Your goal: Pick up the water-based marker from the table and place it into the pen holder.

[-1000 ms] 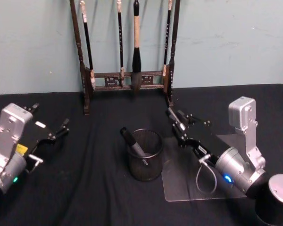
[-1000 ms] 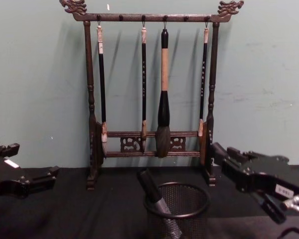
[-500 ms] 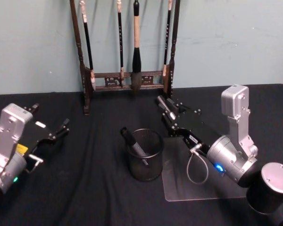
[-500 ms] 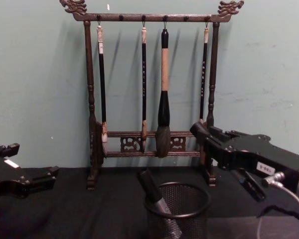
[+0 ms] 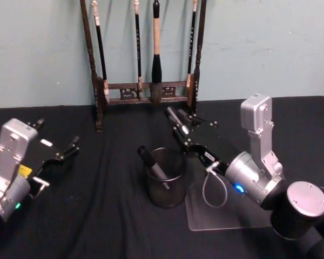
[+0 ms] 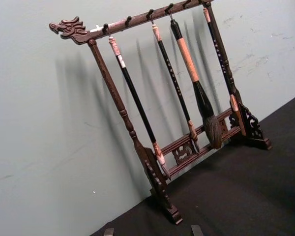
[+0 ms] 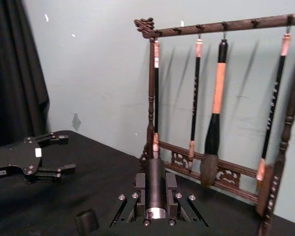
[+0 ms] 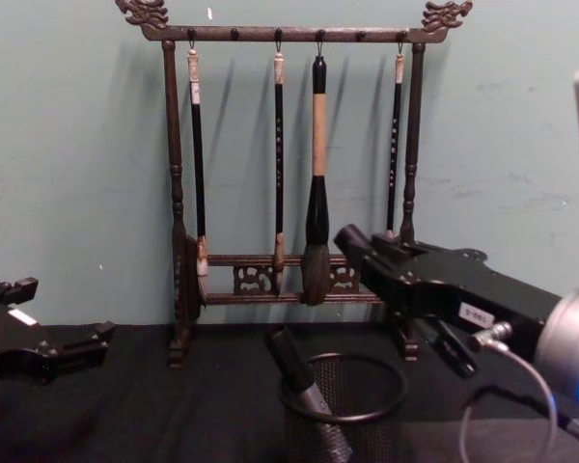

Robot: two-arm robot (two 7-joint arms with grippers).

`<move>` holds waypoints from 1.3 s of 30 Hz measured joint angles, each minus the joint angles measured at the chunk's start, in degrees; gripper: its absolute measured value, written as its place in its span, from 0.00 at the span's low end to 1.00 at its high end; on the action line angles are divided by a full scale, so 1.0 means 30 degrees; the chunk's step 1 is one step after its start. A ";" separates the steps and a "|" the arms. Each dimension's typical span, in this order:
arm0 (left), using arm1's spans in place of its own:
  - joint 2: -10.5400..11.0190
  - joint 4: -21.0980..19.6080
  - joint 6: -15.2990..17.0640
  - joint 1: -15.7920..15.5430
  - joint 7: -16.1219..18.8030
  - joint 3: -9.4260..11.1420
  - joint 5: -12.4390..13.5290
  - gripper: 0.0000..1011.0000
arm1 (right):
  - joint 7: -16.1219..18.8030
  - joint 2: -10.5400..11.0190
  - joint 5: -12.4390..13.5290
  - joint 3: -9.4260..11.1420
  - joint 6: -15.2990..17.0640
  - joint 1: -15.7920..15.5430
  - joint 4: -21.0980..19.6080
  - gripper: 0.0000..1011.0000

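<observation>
On the head camera you had the right gripper (image 5: 179, 128) reaching in over the matte black worktop (image 5: 97, 216), its fingers clenched on the water-based marker (image 5: 173, 116), a dark round barrel. It hung just behind and to the right of the pen holder (image 5: 166, 186), a small round cup of black wire mesh with a solid rim. A second marker (image 5: 151, 163) leaned inside that cup, its top poking above the rim. A clear square plastic sheet (image 5: 232, 216) lay flat just beside the cup on its right. The left gripper (image 5: 58, 134) sat at the worktop's left side, fingers released and spread.

On the chest camera the marker's rounded tip jutted from the right gripper (image 8: 381, 265), raised above the pen holder (image 8: 367, 424) and apart from it. Behind stood the brush rack (image 8: 174, 193), with posts of dark turned wood and carved dragon-head ends. Four brushes hung from it, and the fattest brush (image 8: 317, 198) had a tan handle and a bushy dark tuft.

Your left wrist camera looked at the brush rack (image 6: 123, 113) against the pale green wall (image 6: 39, 123).

Your right wrist camera showed the water-based marker (image 7: 156, 177) as a smooth black cylinder with a silvery ring, pinched between flat black finger plates studded with screw heads. Farther off, the left gripper (image 7: 68, 153) had its fingers apart.
</observation>
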 joint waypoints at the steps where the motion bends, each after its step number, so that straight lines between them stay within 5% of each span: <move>1: -0.0001 0.0000 0.0000 0.0000 0.0000 -0.0001 0.0000 1.00 | 0.0054 -0.0063 -0.0005 -0.0100 -0.0056 0.0120 0.0090 0.24; 13: 0.0000 0.0000 0.0000 0.0001 0.0000 0.0000 0.0000 1.00 | 0.0098 -0.0783 -0.0375 -0.0874 -0.0323 0.0995 0.1243 0.24; 39: 0.0000 0.0000 -0.0001 0.0001 0.0000 0.0000 0.0000 1.00 | 0.0085 -0.1352 -0.0651 -0.1207 -0.0450 0.1585 0.2454 0.24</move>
